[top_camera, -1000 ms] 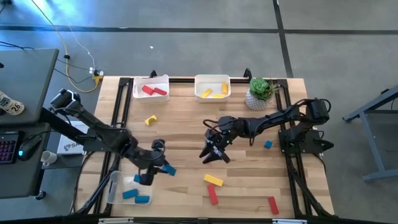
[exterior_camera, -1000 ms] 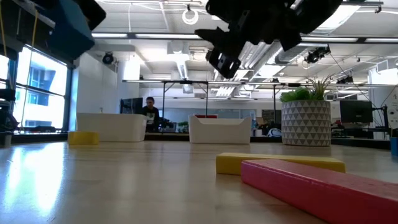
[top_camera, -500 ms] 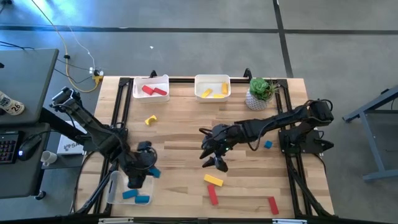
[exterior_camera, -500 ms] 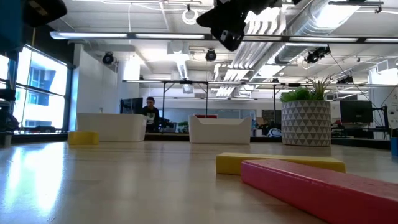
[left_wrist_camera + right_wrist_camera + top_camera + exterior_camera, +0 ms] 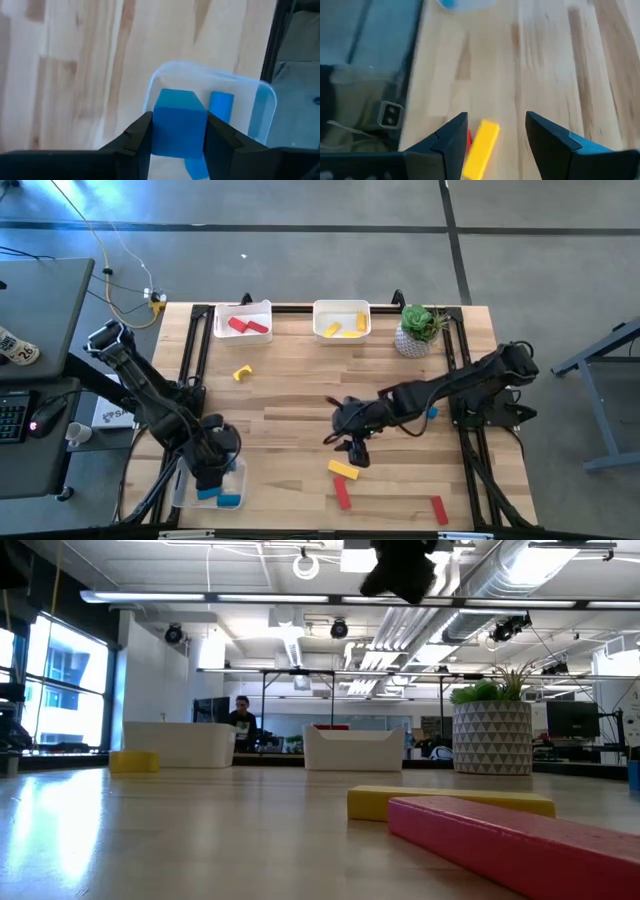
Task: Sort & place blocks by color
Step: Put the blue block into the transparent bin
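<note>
left claw (image 5: 179, 142) clamps blue block (image 5: 179, 129) over clear bin (image 5: 260, 105); right claw (image 5: 496, 135) agape, empty

We see a wooden table (image 5: 300, 395) with two white bins (image 5: 243, 321) (image 5: 342, 319) and a potted plant (image 5: 417, 330) along its top edge, a clear bin (image 5: 182, 485) at lower left, and a desk (image 5: 35, 310) at far left.

Blocks lie scattered by color. Two red bars (image 5: 247, 326) lie in the far left bin, yellow pieces (image 5: 342, 329) in the bin beside it. A blue block (image 5: 179, 122) sits clamped in the left pincer (image 5: 175, 134) above the near-left bin, which holds more blue bars (image 5: 219, 497). Loose on the worktop — a yellow arch (image 5: 242, 373), a yellow bar (image 5: 344, 470) touching a red bar (image 5: 342, 494), another red bar (image 5: 438, 508) and a small blue block (image 5: 431, 413).
</note>
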